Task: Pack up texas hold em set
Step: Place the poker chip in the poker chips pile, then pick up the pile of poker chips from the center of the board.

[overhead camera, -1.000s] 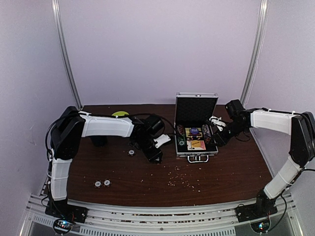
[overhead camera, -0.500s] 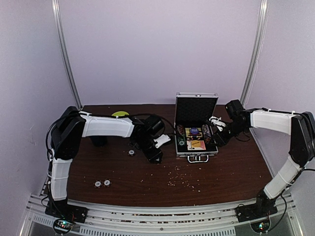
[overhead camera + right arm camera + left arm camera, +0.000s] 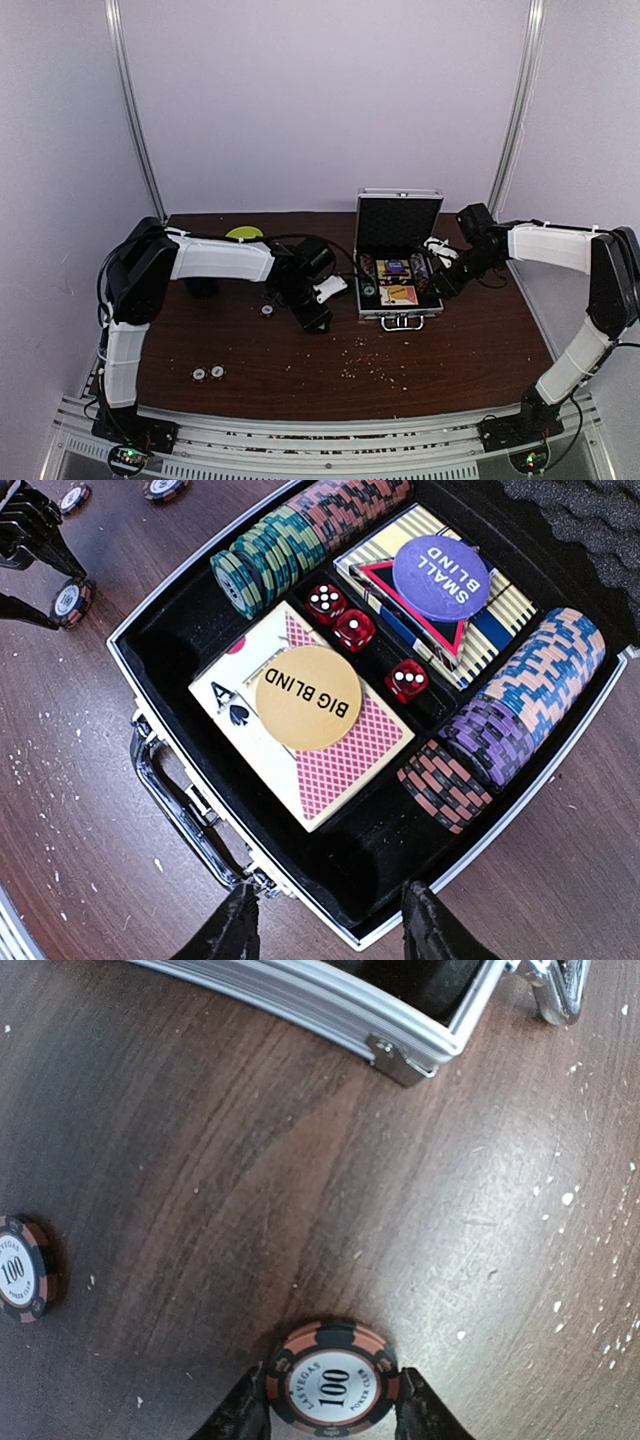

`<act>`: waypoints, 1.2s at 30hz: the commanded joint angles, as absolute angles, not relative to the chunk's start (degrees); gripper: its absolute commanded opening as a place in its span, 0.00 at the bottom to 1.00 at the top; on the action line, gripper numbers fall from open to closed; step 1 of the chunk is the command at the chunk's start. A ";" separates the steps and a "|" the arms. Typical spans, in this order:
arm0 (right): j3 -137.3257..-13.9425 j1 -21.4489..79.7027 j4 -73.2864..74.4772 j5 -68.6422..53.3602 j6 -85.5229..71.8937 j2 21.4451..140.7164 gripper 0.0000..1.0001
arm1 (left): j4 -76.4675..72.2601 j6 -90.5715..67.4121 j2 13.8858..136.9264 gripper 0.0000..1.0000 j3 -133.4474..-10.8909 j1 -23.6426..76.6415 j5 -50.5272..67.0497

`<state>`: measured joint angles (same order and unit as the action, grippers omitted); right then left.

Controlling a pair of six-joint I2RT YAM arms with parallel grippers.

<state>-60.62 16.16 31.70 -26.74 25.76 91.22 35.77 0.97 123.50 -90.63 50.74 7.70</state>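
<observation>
The silver briefcase stands open at mid-table, its lid upright. In the right wrist view it holds chip rows, two card decks, a yellow Big Blind button, a purple Small Blind button and red dice. My left gripper is just left of the case, its fingers pressed against both sides of an orange-black "100" poker chip that lies flat on the table. My right gripper hangs open over the case's near right corner, holding nothing.
Another "100" chip lies on the table left of the held one, and two more lie near the front left. A lime-green bowl sits at the back behind the left arm. Pale crumbs are scattered in front of the case.
</observation>
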 commanded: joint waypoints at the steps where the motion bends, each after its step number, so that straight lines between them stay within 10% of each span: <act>1: -62.13 16.68 32.30 -26.37 26.54 91.82 0.50 | 34.10 0.94 123.89 0.42 -90.02 50.99 7.32; 22: -69.29 18.60 39.88 -28.91 28.60 90.90 0.52 | 37.51 2.63 111.69 0.53 -90.19 50.63 2.77; 36: -78.47 31.25 47.87 -21.96 36.01 94.68 0.55 | 34.34 -2.32 105.34 0.38 -79.21 46.51 -1.56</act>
